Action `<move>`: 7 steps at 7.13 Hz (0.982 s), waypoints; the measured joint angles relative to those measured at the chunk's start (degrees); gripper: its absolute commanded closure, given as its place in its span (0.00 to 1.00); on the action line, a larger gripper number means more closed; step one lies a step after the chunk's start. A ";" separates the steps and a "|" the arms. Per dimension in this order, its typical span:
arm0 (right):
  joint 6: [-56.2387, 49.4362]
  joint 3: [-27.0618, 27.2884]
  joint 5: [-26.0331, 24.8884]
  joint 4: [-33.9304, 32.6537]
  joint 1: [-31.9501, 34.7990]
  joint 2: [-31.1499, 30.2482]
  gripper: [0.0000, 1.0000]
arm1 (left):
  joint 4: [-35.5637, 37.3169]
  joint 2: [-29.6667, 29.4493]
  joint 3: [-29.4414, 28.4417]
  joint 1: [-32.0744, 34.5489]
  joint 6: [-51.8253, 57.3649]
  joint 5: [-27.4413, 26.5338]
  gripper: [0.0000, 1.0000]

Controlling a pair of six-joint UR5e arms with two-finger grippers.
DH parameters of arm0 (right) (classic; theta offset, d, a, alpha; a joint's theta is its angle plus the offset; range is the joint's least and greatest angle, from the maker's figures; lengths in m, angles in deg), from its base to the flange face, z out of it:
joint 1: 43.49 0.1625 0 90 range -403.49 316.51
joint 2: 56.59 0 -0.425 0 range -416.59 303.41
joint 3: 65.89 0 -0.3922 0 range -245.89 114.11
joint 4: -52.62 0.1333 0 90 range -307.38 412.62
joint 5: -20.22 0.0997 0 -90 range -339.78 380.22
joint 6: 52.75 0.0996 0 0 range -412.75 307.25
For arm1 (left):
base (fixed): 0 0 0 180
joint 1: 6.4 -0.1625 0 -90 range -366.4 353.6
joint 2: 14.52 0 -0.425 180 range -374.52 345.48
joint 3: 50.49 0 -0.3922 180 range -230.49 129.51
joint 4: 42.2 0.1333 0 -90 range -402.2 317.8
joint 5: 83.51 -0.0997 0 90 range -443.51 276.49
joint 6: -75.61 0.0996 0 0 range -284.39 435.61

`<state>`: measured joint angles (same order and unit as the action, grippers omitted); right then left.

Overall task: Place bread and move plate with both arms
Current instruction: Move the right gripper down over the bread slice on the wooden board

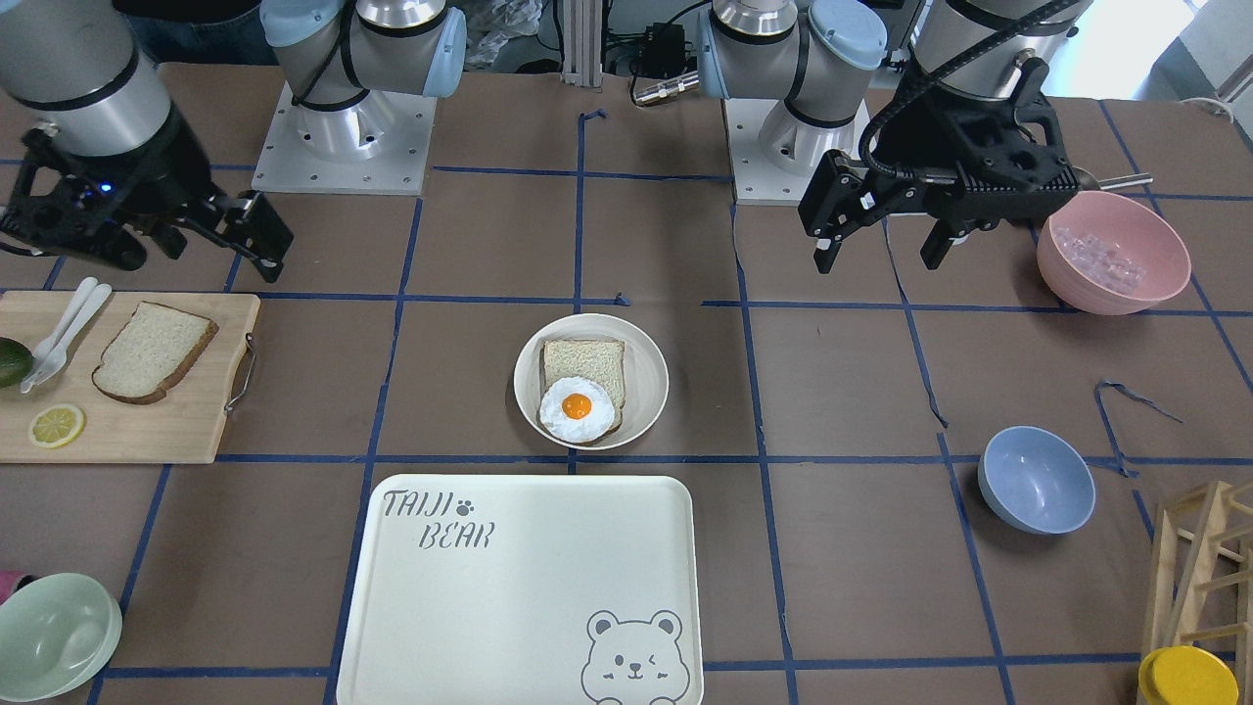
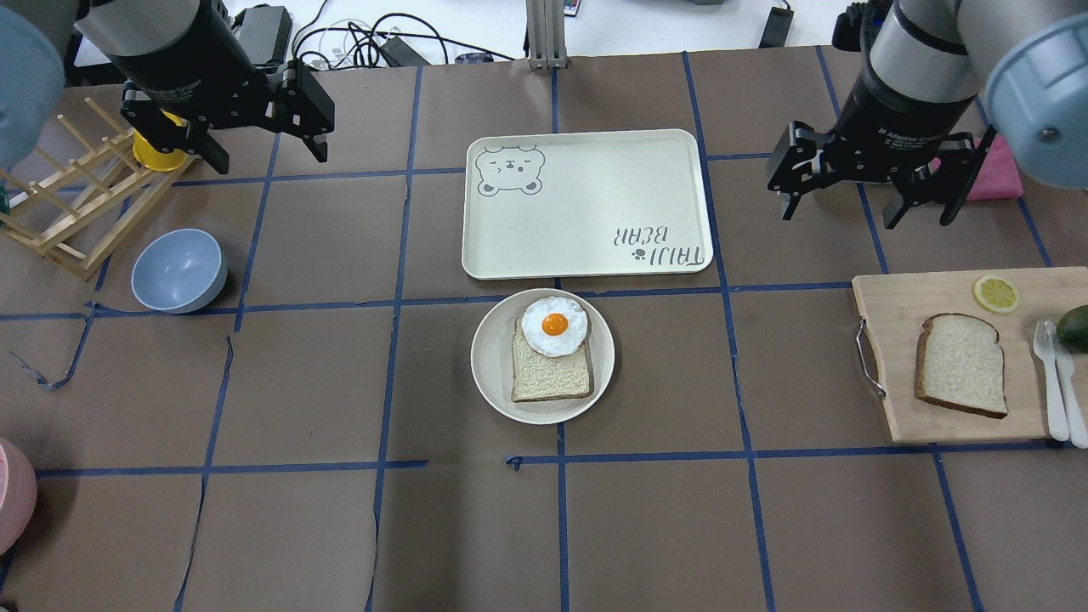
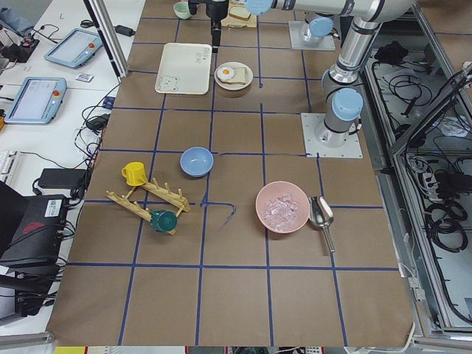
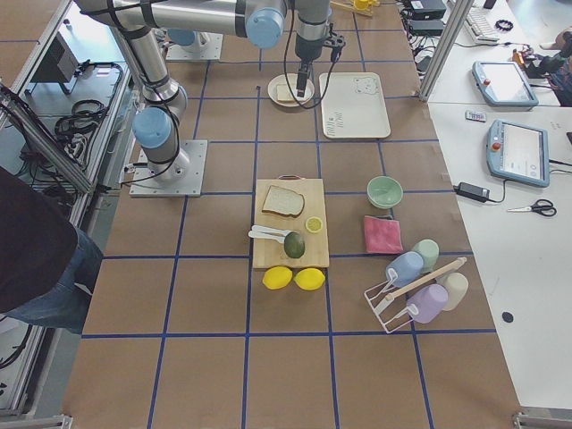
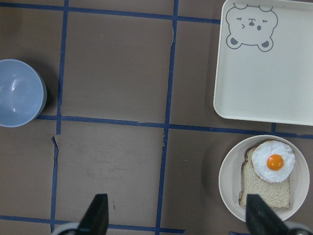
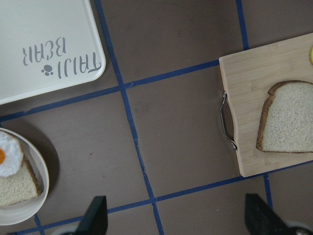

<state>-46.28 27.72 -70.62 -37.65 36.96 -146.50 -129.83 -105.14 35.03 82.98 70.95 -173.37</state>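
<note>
The bread point(image 1: 155, 351), a speckled slice with a dark crust, lies on a wooden cutting board point(image 1: 127, 436); it also shows in the overhead view point(image 2: 962, 364) and the right wrist view point(image 6: 288, 117). The round cream plate point(image 1: 527, 392) sits mid-table and holds a paler slice with a fried egg point(image 1: 578, 406); the plate also shows in the overhead view point(image 2: 489, 365). My right gripper point(image 2: 846, 212) hovers open and empty beyond the board. My left gripper point(image 2: 268, 153) hovers open and empty, far from the plate.
A cream bear tray point(image 2: 586, 204) lies just beyond the plate. A lemon slice point(image 2: 995, 293), white cutlery point(image 2: 1054, 374) and an avocado point(image 2: 1075, 327) share the board. A blue bowl point(image 2: 178, 270), a wooden rack point(image 2: 68, 204) and a pink bowl point(image 1: 1113, 253) stand on my left side.
</note>
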 measured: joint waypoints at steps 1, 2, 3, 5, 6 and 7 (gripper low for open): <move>-0.90 0.42 0.10 -0.84 -3.65 1.31 0.00 | 0.00 0.01 -0.01 0.00 0.00 -0.07 0.00; -1.38 1.58 -0.06 -2.60 -6.30 2.55 0.00 | 0.00 0.03 -0.01 0.00 0.00 -0.09 0.00; -1.55 3.49 -0.29 -5.58 -8.02 3.60 0.00 | 0.00 0.04 -0.01 0.00 0.00 -0.05 0.00; -2.77 9.25 -1.10 -15.26 -11.76 6.84 0.03 | 0.00 0.08 -0.01 0.00 0.00 0.03 0.00; -3.56 12.01 -2.08 -20.56 -13.42 9.02 0.06 | 0.00 0.08 0.01 0.00 0.00 0.04 0.00; -3.74 13.76 -3.82 -24.06 -14.37 11.12 0.06 | 0.00 0.07 0.04 0.00 0.00 0.04 0.00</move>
<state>-50.01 41.48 -74.45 -61.71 22.60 -135.37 -129.83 -105.07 35.08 82.98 70.95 -173.33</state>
